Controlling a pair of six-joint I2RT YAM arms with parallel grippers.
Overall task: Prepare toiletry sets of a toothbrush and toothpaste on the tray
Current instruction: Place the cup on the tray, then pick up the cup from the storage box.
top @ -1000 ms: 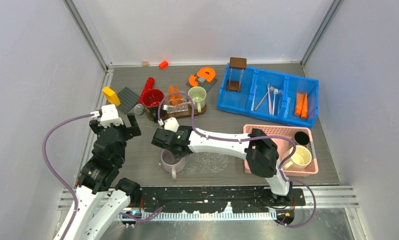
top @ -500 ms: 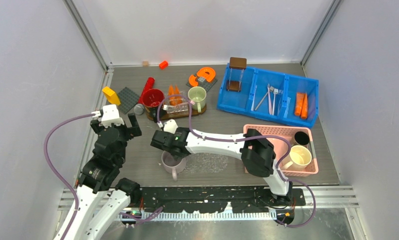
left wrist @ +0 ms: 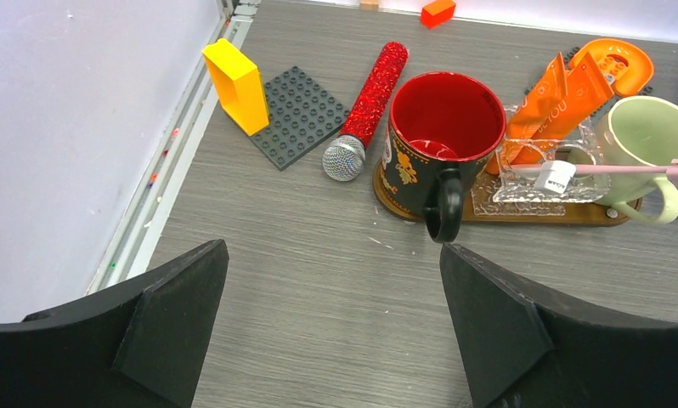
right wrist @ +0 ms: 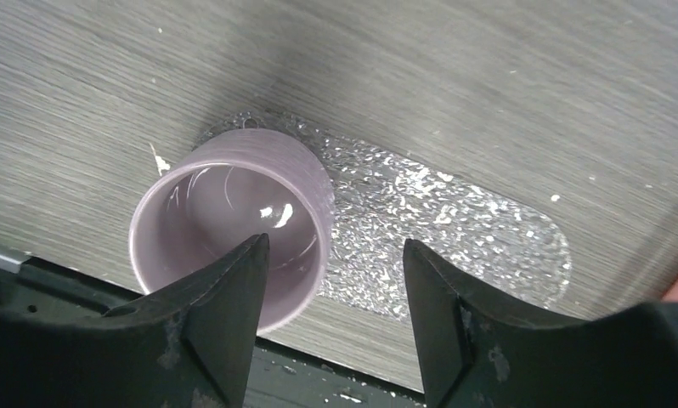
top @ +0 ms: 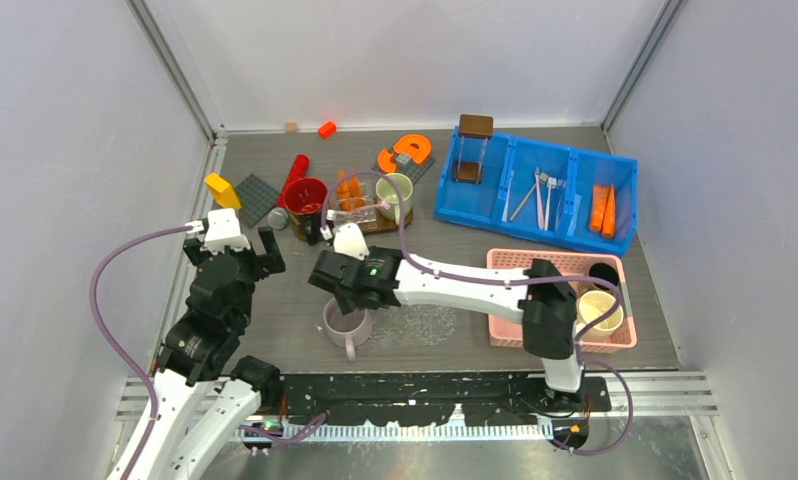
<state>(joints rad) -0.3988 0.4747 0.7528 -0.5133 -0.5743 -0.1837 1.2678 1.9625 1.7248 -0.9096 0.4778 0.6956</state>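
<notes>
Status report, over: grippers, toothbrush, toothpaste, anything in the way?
Both open and empty: left gripper facing the red mug, right gripper over the purple mug. Orange toothpaste tubes and pink toothbrush at the glass dish on the wooden tray. Close by: green mug.

No text fully legible. Toothpaste (left wrist: 573,102), at 3 o'clock from the red mug (left wrist: 444,119), carries lettering. Too blurred to read.

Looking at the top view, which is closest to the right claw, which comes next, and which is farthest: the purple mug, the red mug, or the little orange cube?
1. Purple mug: right under the right claw, at the near edge.
2. Red mug: farther back, slightly left.
3. Orange cube: way back by the wall.
</notes>
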